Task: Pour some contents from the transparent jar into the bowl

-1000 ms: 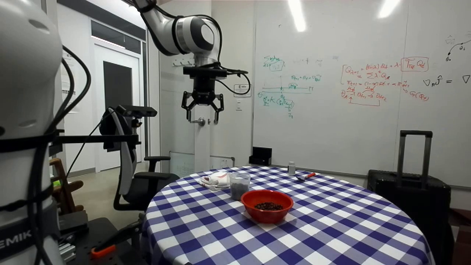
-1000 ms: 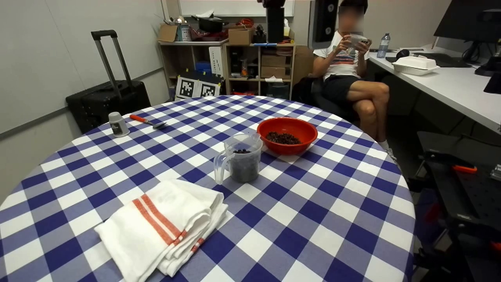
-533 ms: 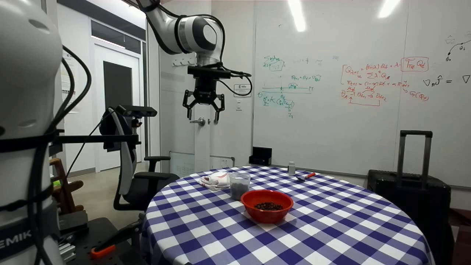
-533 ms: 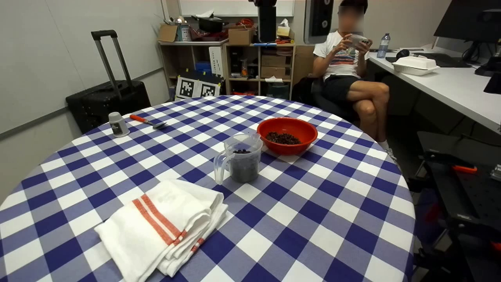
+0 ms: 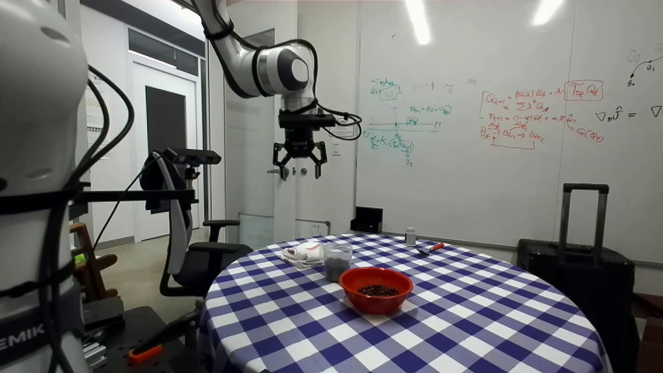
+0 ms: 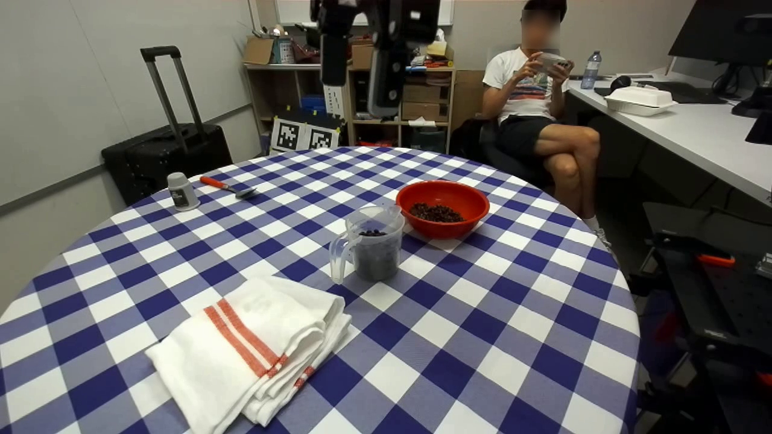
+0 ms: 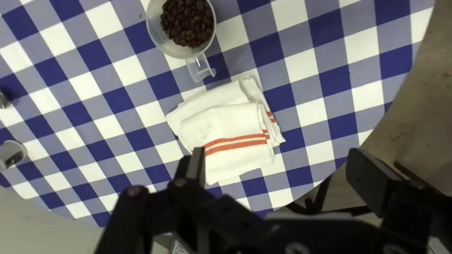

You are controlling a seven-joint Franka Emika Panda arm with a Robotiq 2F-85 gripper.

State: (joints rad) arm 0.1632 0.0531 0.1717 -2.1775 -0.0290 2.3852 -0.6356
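The transparent jar is a see-through cup with a handle, upright on the table and partly filled with dark beans. It also shows in an exterior view and at the top of the wrist view, handle toward the towel. The bright red bowl stands close beside it with dark beans inside; it also shows in an exterior view and is out of the wrist view. My gripper is open and empty, pointing down, high above the table. Its fingers also show in an exterior view and the wrist view.
A folded white towel with red stripes lies beside the jar, also in the wrist view. A small white shaker and a red-handled spoon lie farther off on the round checked table. A person sits beyond the table.
The arm and open gripper have come lower and shifted sideways, right in one exterior picture and left in the other. The jar, bowl and towel have not moved.
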